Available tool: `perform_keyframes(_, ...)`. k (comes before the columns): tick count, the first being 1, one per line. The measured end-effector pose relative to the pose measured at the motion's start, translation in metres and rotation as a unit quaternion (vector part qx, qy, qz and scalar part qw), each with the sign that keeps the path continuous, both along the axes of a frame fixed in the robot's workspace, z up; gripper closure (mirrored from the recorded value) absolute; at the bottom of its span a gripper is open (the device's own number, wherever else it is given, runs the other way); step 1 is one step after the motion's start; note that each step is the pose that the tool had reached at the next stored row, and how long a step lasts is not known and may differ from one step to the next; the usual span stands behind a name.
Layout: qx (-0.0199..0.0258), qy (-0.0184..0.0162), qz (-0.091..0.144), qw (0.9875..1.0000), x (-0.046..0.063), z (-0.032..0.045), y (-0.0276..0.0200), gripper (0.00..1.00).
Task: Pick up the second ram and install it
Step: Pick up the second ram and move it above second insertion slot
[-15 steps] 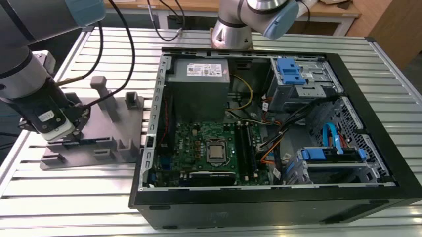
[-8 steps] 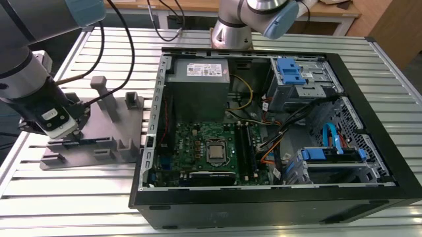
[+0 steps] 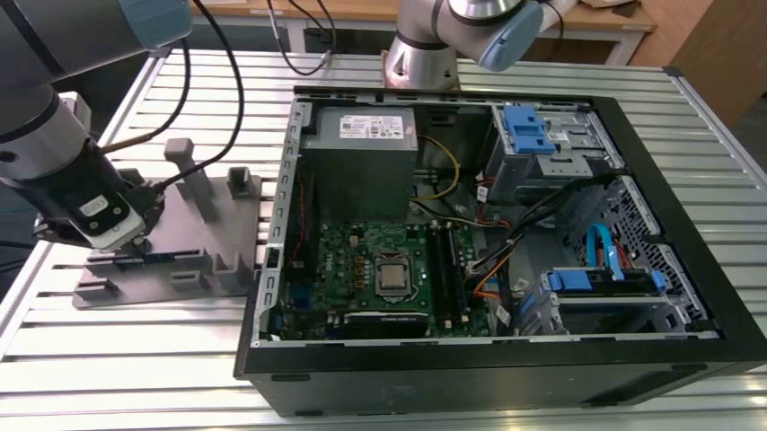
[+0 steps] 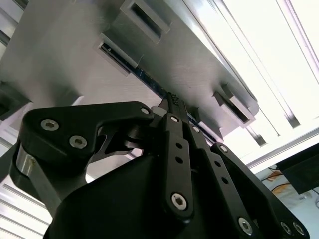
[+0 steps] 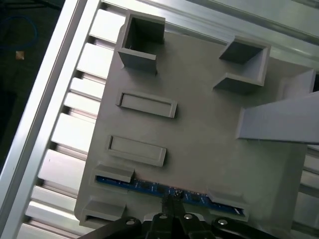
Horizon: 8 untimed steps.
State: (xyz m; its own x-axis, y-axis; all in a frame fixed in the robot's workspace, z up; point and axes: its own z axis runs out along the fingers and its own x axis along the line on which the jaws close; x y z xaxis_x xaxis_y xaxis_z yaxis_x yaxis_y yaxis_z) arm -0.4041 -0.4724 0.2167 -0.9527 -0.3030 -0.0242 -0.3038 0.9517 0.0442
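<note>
Black at the fingertips (image 4: 172, 104) and drawn narrow: pinches the second ram (image 5: 134, 184) at mid-length across its two flat faces, with the gripper (image 5: 172, 195) clamped on it. Holds a dark blue stick standing on its long edge, both ends seated in low slotted blocks of the grey plate (image 5: 199, 129). Leaves the upright blocks and shallow rectangular pockets of that plate untouched. Works, in the exterior view, at nine o'clock of the open computer case (image 3: 480, 370), on the exterior view's left, atop the slatted aluminium table (image 3: 156, 359). Hangs from the arm (image 3: 48, 135) slanting in from eleven o'clock. Stands well apart from the green motherboard (image 3: 354, 256) inside the case.
</note>
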Motion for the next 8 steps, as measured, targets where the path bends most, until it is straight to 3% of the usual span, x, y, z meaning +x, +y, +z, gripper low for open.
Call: perform_keyframes(8, 0.0, 0.0, 0.021, 0.9998, 0.0, 0.0, 0.0, 0.93)
